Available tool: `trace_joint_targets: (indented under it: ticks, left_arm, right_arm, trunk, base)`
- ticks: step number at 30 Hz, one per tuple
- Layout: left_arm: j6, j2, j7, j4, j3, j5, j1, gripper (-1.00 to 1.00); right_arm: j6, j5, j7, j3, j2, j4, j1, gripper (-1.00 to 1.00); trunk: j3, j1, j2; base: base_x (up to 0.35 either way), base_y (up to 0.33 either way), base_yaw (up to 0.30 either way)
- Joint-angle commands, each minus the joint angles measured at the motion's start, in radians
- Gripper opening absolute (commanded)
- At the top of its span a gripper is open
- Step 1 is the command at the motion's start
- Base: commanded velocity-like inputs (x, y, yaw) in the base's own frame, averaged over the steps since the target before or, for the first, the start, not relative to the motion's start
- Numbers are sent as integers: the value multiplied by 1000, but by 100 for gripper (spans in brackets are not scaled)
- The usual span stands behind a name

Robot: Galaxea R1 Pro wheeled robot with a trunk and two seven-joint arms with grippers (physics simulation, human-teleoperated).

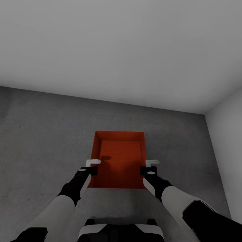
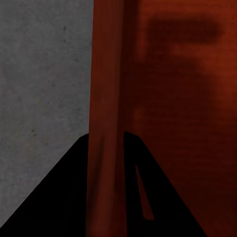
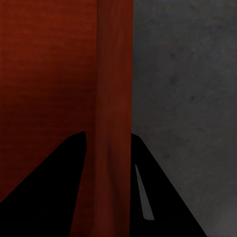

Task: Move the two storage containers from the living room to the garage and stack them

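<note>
Orange-red storage container (image 1: 119,161) is clamped at opposite side walls by left gripper (image 1: 90,167) and right gripper (image 1: 150,167), arms outstretched

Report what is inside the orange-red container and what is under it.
Inside the storage container: only its bare orange-red bottom and shadows of the left gripper and right gripper, which straddle its side walls. Grey concrete floor surrounds it; what lies directly beneath it is covered.

Both white-and-black arms reach forward and down; the left gripper (image 1: 90,167) and right gripper (image 1: 151,167) each have jaws clamped over a thin orange-red container wall (image 2: 106,123).
</note>
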Motion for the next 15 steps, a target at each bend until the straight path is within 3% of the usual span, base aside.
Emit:
trace_joint_targets:
  ticks: [1, 15]
  left_arm:
    - [7, -37, -2, 0, 17, -2, 0, -100]
    - [6, -37, -2, 0, 18, -2, 0, -100]
  right_arm:
    - [-12, 17, -1, -18, 9, -3, -1, -100]
    - [-12, 17, -1, -18, 9, -3, -1, -100]
  trunk:
    - [-1, 0, -1]
    - [-1, 0, -1]
  base:
    - [0, 0, 0]
    - [0, 0, 0]
